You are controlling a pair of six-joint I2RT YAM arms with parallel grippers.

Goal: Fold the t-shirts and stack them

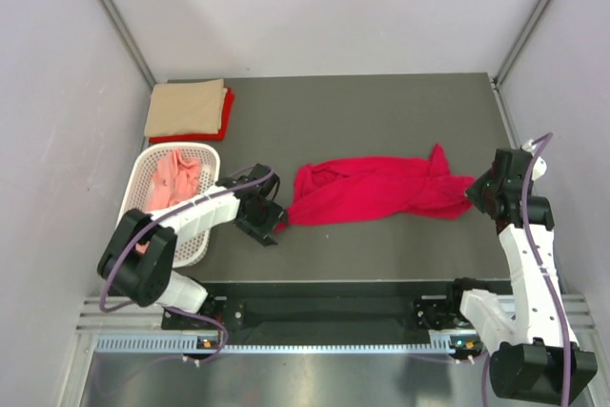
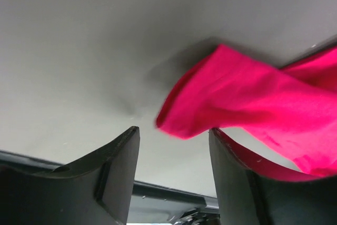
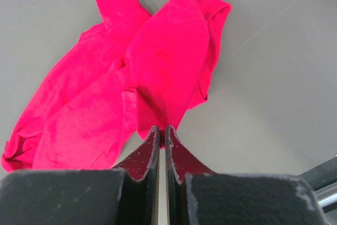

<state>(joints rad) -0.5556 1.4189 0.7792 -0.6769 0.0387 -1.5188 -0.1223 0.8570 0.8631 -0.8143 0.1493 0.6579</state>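
Crumpled shirt [image 1: 376, 190] centre of table [image 1: 381, 111]; basket [image 1: 191, 247] at left, bundled shirt [image 1: 176, 178] inside; folded stack [image 1: 186, 110] behind basket.

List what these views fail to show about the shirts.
- Red shirt: top view, the tan shirt covers all but its edges.
- Pink shirt: top view, basket wall and left arm hide its lower part.
- Crimson shirt: left wrist view, blurred and cut off at the right edge; its own folds hide the neckline.

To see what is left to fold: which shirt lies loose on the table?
The crimson shirt in the middle of the table. The tan shirt lies folded on a red one in the far corner; the pink one is in the basket.
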